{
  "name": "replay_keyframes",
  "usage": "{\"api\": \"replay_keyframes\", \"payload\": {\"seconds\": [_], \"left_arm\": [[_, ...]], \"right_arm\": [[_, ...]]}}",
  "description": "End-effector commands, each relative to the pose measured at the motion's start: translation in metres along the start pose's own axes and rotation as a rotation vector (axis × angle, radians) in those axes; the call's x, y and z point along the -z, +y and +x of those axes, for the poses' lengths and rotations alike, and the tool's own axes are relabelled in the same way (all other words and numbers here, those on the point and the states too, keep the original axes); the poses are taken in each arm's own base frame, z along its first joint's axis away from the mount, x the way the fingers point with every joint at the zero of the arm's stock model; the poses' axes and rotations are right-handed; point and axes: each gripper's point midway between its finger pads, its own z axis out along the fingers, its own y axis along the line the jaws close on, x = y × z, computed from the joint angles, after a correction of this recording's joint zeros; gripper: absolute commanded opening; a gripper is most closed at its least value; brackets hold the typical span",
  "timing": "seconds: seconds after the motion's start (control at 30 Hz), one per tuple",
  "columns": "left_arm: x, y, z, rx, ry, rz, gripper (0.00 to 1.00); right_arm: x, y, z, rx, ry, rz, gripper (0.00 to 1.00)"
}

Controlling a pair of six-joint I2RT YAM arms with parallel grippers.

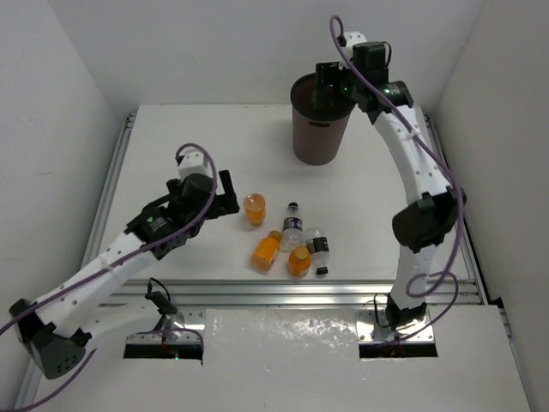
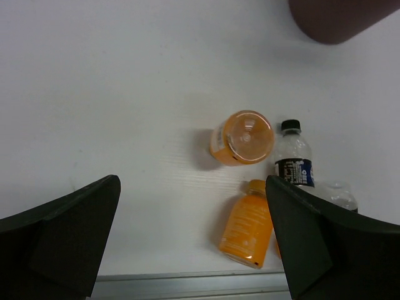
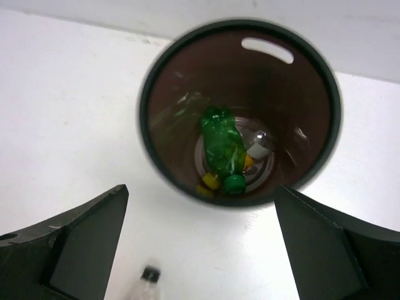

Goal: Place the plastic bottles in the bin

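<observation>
Currently, right gripper (image 1: pixel 330 86) jaws spread, empty, above bin (image 1: pixel 319 137) near table's 12 o'clock edge, green bottle (image 3: pixel 222 147) inside, left gripper (image 2: pixel 192 181) jaws wide, orange bottles (image 1: pixel 266 251) and clear bottles (image 1: pixel 292 225) clustered at its 3 o'clock, bare white table (image 1: pixel 189 137) toward 11, white walls (image 1: pixel 214 51) on three sides.

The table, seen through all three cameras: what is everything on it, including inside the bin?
orange bottles: three, orange, clustered on the table between the arms
clear bottles: two, clear with dark caps, among the orange ones
green bottle: one, green, at the bottom of the bin
yellow bits: beside the green bottle, too hidden to identify
bin: one, dark brown, far side of the table
table: one, white
left gripper: open, empty, beside the orange bottles
right gripper: open, empty, above the bin
</observation>
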Motion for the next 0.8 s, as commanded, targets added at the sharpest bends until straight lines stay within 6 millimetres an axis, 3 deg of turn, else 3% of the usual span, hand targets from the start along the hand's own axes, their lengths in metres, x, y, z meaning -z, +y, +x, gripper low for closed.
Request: {"api": "replay_keyframes", "payload": {"seconds": [0.0, 0.03, 0.07, 0.1, 0.13, 0.17, 0.23, 0.33, 0.43, 0.53, 0.67, 0.77], "left_arm": [[-0.015, -0.046, 0.006, 0.081, 0.086, 0.087, 1.00], [-0.030, -0.050, 0.020, 0.054, 0.130, 0.053, 0.99], [-0.034, -0.057, 0.019, 0.054, 0.133, 0.045, 1.00], [-0.040, -0.061, 0.022, 0.061, 0.139, 0.039, 1.00], [-0.053, -0.064, 0.031, 0.042, 0.163, 0.019, 1.00], [-0.059, -0.071, 0.029, 0.049, 0.162, 0.024, 1.00], [-0.076, -0.076, 0.042, 0.021, 0.199, -0.007, 1.00], [-0.094, -0.088, 0.050, -0.008, 0.230, -0.017, 1.00], [-0.106, -0.092, 0.058, -0.021, 0.245, -0.039, 1.00], [-0.115, -0.096, 0.067, -0.026, 0.260, -0.035, 1.00], [-0.120, -0.096, 0.074, -0.034, 0.273, -0.038, 1.00], [-0.123, -0.091, 0.080, -0.052, 0.280, -0.061, 0.93]], "right_arm": [[0.113, 0.023, -0.072, -0.007, -0.215, -0.062, 0.99], [0.109, 0.026, -0.039, -0.004, -0.127, -0.068, 0.99], [0.116, 0.029, -0.026, -0.001, -0.105, -0.077, 0.99], [0.147, 0.038, -0.026, -0.004, -0.142, -0.100, 0.99], [0.154, 0.041, -0.020, -0.008, -0.162, -0.116, 0.99], [0.142, 0.044, 0.026, -0.015, -0.070, -0.136, 0.99], [0.155, 0.051, 0.062, -0.042, -0.064, -0.170, 0.99], [0.165, 0.062, 0.101, -0.049, -0.038, -0.213, 0.99], [0.166, 0.064, 0.129, -0.040, 0.015, -0.219, 0.99], [0.163, 0.067, 0.144, -0.033, 0.043, -0.229, 0.99], [0.159, 0.072, 0.152, -0.023, 0.069, -0.246, 0.99], [0.159, 0.076, 0.153, -0.026, 0.069, -0.262, 0.99]]}}
